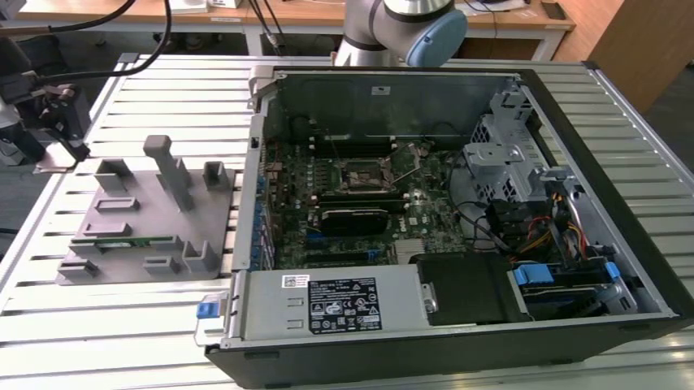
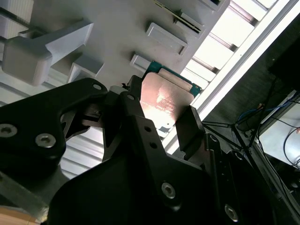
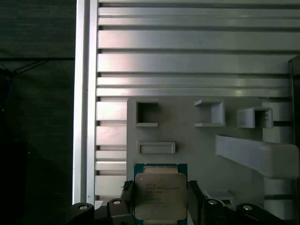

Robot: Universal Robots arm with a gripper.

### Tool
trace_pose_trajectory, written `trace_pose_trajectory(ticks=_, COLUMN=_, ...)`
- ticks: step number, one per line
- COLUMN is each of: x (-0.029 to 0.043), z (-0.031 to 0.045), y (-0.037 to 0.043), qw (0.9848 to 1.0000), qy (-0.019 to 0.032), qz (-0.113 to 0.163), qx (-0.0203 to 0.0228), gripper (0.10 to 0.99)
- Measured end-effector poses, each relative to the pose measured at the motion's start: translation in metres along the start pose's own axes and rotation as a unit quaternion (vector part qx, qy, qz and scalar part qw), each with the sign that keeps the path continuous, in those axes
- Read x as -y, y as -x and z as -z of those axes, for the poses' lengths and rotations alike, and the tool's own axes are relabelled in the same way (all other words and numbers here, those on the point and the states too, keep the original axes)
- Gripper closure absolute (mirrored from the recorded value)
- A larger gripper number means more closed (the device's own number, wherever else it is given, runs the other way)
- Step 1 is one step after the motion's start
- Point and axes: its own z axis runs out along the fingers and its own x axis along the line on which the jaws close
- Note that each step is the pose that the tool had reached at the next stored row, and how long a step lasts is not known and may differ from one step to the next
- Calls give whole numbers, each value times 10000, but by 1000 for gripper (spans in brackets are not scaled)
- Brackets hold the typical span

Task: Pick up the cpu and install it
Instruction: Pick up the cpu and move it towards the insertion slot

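one cpu (image 3: 161,197), and i have it. my hand (image 3: 161,206) is closed on it, with two fingers (image 3: 194,199) pressing on two opposite edges, and its silvery top faces the camera in both wrist views. it sits over the grey tray (image 3: 197,140), close to one of the tray's edges. its underside hangs clear of the tray.

i judge it light, thin and stiff, so it needs no force. the metal lid looks smooth and could slip if my squeeze is slack or uneven. the underside is the fragile part, so the bare edges are the right place to hold it, kept flat and square between the fingers.

counting the rest: one tray on the slatted bench (image 3: 187,51). three walled pockets (image 3: 146,114) and one shallow frame (image 3: 156,148) stand on the tray beyond the chip. one green memory stick (image 1: 125,242) lies in the tray. one open computer case (image 1: 456,341) stands just beside the tray, and one socket (image 1: 363,175) sits on its board, well apart from the tray.
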Motion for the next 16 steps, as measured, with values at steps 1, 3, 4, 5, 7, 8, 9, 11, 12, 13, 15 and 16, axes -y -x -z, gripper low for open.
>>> trace_pose_trajectory(ticks=1, x=-1, z=4, y=0, qw=10000, qy=0, qz=0, qx=0, gripper=549)
trace_pose_trajectory(ticks=3, x=-1, z=17, y=0, qw=10000, qy=0, qz=0, qx=0, gripper=549)
trace_pose_trajectory(ticks=4, x=-2, z=24, y=1, qw=10000, qy=0, qz=0, qx=0, gripper=549)
trace_pose_trajectory(ticks=5, x=-2, z=31, y=0, qw=10000, qy=0, qz=0, qx=1, gripper=549)
trace_pose_trajectory(ticks=7, x=-3, z=42, y=1, qw=10000, qy=1, qz=1, qx=1, gripper=549)
trace_pose_trajectory(ticks=8, x=-4, z=49, y=1, qw=10000, qy=1, qz=1, qx=1, gripper=549)
trace_pose_trajectory(ticks=9, x=-5, z=54, y=1, qw=10000, qy=1, qz=0, qx=1, gripper=549)
trace_pose_trajectory(ticks=11, x=-7, z=64, y=1, qw=10000, qy=1, qz=0, qx=1, gripper=549)
trace_pose_trajectory(ticks=12, x=-8, z=70, y=1, qw=10000, qy=1, qz=0, qx=1, gripper=549)
trace_pose_trajectory(ticks=13, x=-9, z=75, y=1, qw=10000, qy=1, qz=0, qx=1, gripper=549)
trace_pose_trajectory(ticks=15, x=-11, z=87, y=1, qw=10000, qy=1, qz=0, qx=1, gripper=549)
trace_pose_trajectory(ticks=16, x=-12, z=93, y=1, qw=10000, qy=1, qz=0, qx=1, gripper=549)
